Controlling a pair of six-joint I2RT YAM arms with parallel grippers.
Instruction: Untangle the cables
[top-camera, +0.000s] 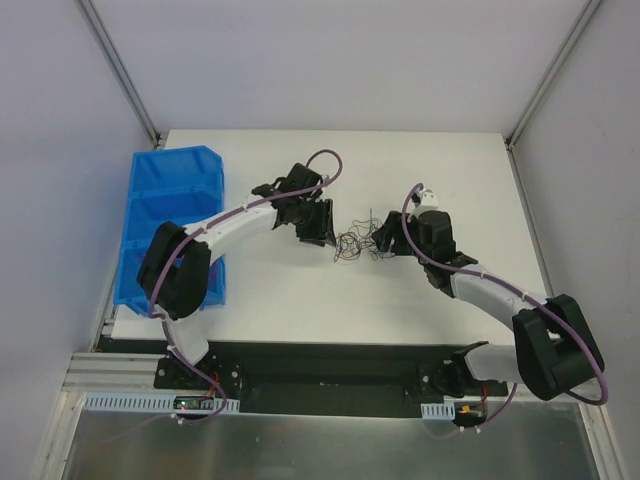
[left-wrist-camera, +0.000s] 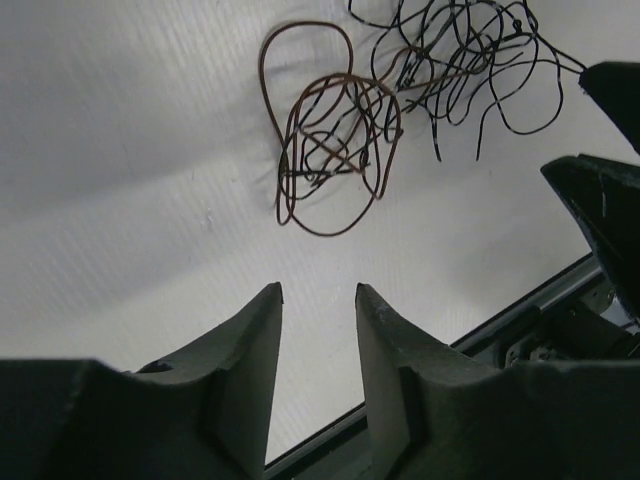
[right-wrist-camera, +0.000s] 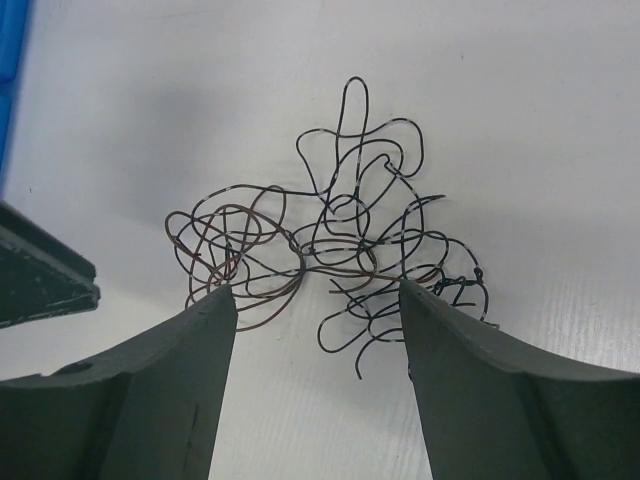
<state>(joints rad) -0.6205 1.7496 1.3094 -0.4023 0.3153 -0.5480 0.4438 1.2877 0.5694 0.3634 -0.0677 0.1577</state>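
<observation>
Closest to the lens in the left wrist view, the left tool (left-wrist-camera: 318, 292) is released. Its two dark fingers are parted with nothing between them, and their tips stop short of the cables (left-wrist-camera: 335, 150).

From above, blue bins (top-camera: 170, 200) sit well to the left of the cables (top-camera: 355, 242). The left tool (top-camera: 318, 225) is just left of the cables, and the right tool (top-camera: 385, 240) is just right of them. The bundle lies flat on the white surface (top-camera: 430, 180) between the two.

Within it, the reddish-brown loops (left-wrist-camera: 330, 170) are on the side towards the left tool and the black strands (left-wrist-camera: 470, 60) on the side towards the right tool. The two overlap in the middle. Whether they are knotted there or only laid across each other I cannot tell at this thinness.

The right tool (right-wrist-camera: 315, 295) is also released, spread wide, with the near edge of the cables (right-wrist-camera: 340, 250) sitting in the gap between its fingers.

The likely trouble is closing on several strands at once. The right tool's wide gap covers both colours, so a pinch there would probably trap red and black together, and a pull would tighten the crossing rather than free it. Wire this fine may also slip through the pads or spring back once let go. With nothing pinning the far side, one tool pulling would probably drag the whole bundle along. The tools are close either side of the cables, so an inward reach by both could bring them into contact.
</observation>
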